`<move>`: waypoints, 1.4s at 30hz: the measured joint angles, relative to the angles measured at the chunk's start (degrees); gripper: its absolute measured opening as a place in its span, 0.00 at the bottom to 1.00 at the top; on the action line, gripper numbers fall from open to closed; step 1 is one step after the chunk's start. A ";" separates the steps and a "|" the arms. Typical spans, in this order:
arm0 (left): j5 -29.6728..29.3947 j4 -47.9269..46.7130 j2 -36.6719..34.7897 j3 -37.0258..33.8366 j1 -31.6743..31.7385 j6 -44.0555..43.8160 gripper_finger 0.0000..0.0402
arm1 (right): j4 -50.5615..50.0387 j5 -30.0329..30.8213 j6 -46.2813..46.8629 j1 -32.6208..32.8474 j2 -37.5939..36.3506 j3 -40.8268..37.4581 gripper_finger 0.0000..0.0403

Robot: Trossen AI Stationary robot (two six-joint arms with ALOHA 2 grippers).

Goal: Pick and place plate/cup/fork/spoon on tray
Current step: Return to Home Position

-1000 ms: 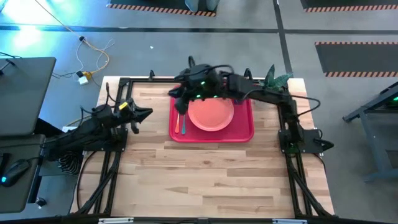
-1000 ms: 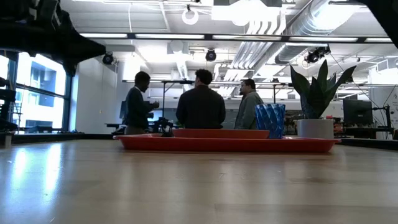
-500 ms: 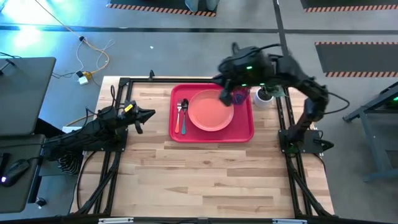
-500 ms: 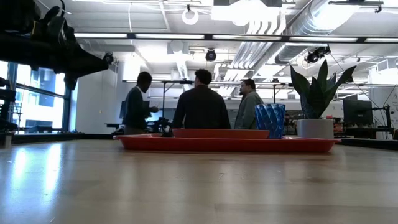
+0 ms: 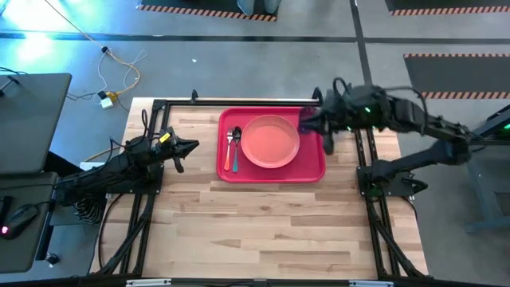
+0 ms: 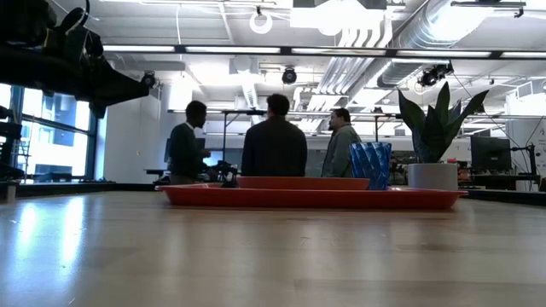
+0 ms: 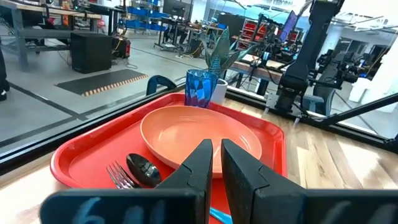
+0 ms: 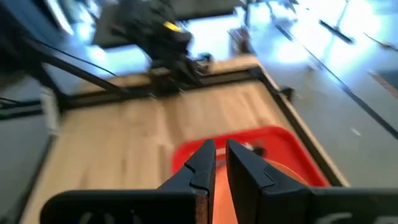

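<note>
All four items sit on the tray (image 5: 271, 171): plate (image 5: 270, 141) centre, fork (image 5: 227, 151) and spoon (image 5: 236, 147) at 9 o'clock, cup (image 7: 201, 89) at 2 o'clock; right pincer (image 5: 324, 127) nearly closed, empty, high above the cup, looks finished, next likely parking like the left pincer (image 5: 185, 147), nearly closed at the table's 9 o'clock edge.

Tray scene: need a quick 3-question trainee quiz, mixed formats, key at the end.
1. True or false: the plate lies on the tray.
2. Which two things lie side by side on the tray between the plate and the tray's edge toward the left arm?
3. Multiple choice: where is the cup? A) on the plate B) on the tray at a far corner, near the potted plant C) on the bare table by the left arm

Key
1. True.
2. The fork and the spoon.
3. B. The right gripper is high above that corner; the left gripper waits off the tray's other side.
</note>
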 joint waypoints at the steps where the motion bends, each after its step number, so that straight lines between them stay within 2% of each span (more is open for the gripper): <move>1: 0.02 0.00 0.00 0.00 0.00 0.00 0.06 | 3.28 -1.22 0.51 -0.01 -2.72 -4.16 0.07; 7: -0.08 0.00 0.00 0.00 0.01 0.73 0.06 | 16.76 -5.65 3.88 -0.02 -17.01 -25.92 0.07; 13: -0.20 0.00 0.00 0.00 0.02 3.96 0.06 | 31.44 -8.03 7.74 0.00 -28.33 -46.53 0.07; 19: -0.18 0.00 0.00 0.02 0.02 3.93 0.06 | 43.96 -9.83 12.67 -0.02 -36.62 -61.80 0.07; 29: -0.17 0.00 0.00 0.04 0.02 4.04 0.06 | 50.08 -10.53 14.98 -0.02 -46.37 -73.80 0.07; 36: -0.17 0.00 0.00 0.04 0.02 4.04 0.06 | 55.06 -10.51 17.88 -0.01 -49.78 -80.61 0.07; 42: -0.15 0.00 0.00 0.04 0.04 4.04 0.06 | 55.14 -10.51 17.71 -0.02 -51.69 -83.50 0.07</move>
